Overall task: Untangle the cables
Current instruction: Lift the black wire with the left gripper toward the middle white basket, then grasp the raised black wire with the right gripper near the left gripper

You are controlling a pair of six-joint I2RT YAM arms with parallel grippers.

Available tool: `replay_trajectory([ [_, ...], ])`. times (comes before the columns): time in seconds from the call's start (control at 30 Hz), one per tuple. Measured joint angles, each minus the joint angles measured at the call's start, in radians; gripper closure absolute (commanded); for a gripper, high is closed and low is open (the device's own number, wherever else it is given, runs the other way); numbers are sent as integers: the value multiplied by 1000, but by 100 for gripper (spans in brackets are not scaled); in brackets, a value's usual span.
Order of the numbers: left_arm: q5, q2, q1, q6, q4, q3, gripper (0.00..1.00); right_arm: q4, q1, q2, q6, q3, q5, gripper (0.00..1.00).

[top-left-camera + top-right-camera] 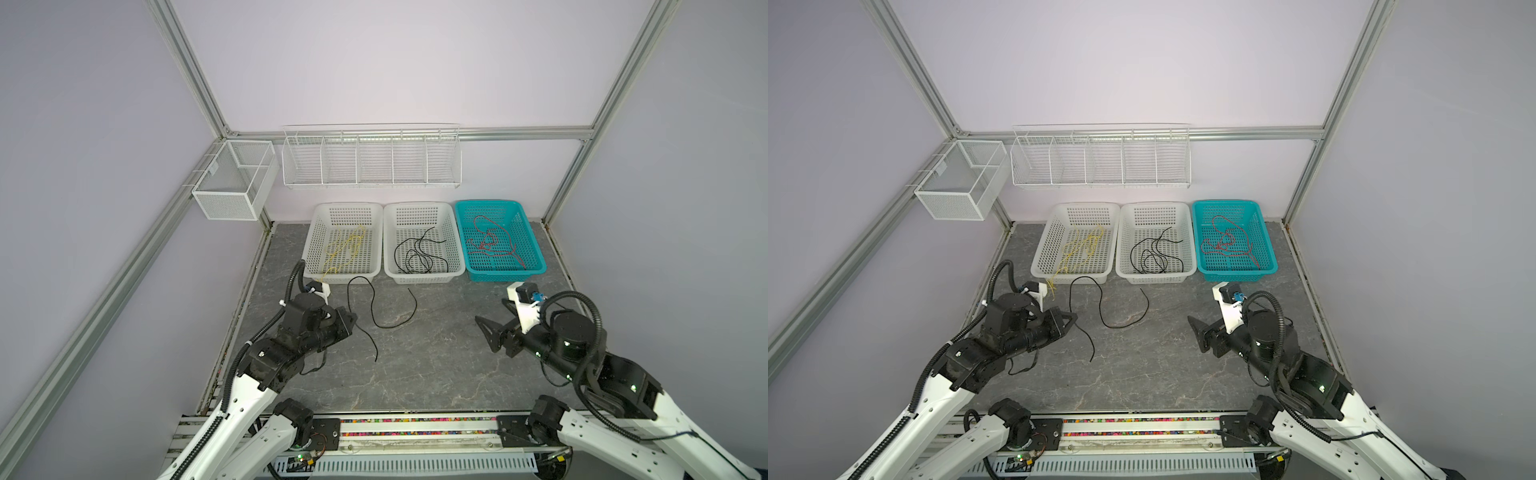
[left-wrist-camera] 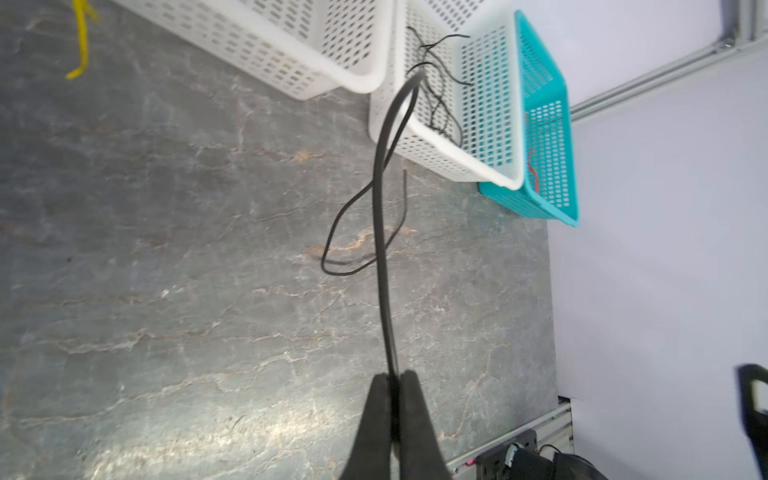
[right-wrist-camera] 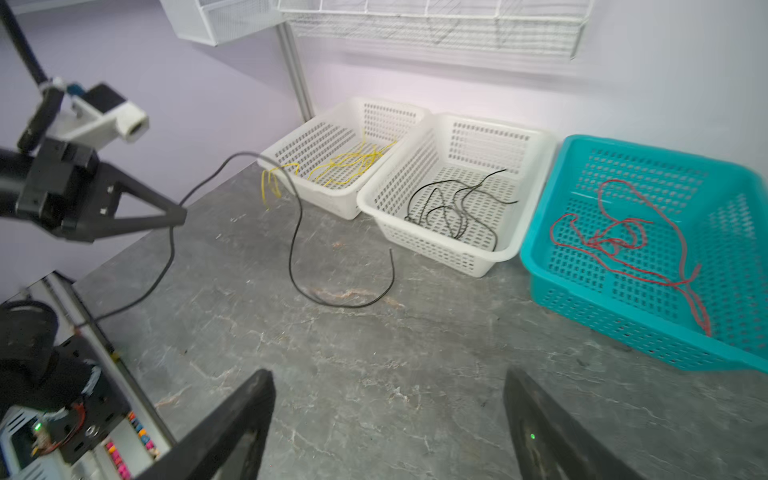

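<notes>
— Lilac walls (image 1: pixel 374 62) and an aluminium frame (image 1: pixel 191 66) are seen around a grey marbled tabletop (image 1: pixel 415 374). What is sorted so far?

— Three baskets are lined along its far edge. Yellow cables (image 3: pixel 365 158) are laid in the left white basket (image 3: pixel 324 199), with some ends draped over its front rim. Black cables (image 3: pixel 453 208) are held in the middle white basket (image 3: pixel 436 245), and red cables (image 3: pixel 611 241) in the teal basket (image 3: pixel 623 316).

— And what is left out?

— One loose black cable (image 2: pixel 380 249) is spread on the tabletop before the left and middle baskets, clear of the other colours. It is pinched in the left gripper (image 2: pixel 394 378), whose fingers (image 2: pixel 374 415) are pressed together on it, and a loop is raised from there. The right gripper (image 3: pixel 386 382) is held spread wide and empty before the teal basket.

— So the task is judged nearly done?

— It is. Only that cable is left to be dropped among the black ones, though the red bundle looks knotted.
</notes>
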Motion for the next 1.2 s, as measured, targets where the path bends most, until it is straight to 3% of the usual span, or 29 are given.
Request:
replay_trajectory([
  [0.27, 114, 124, -85, 104, 3, 242, 100, 162, 0, 244, -19, -11, -223, 9],
  [0.57, 259, 156, -115, 139, 13, 437, 100, 363, -4, 480, -64, 50, -270, 10],
  [0.87, 367, 124, -118, 83, 84, 442, 100, 603, -42, 540, -82, 83, -332, 10],
  [1.13, 419, 92, -119, 51, 131, 420, 100, 686, -58, 643, -82, 147, -312, 1],
  [1.2, 428, 83, -119, 47, 139, 410, 100, 702, -65, 649, -82, 149, -300, 3],
])
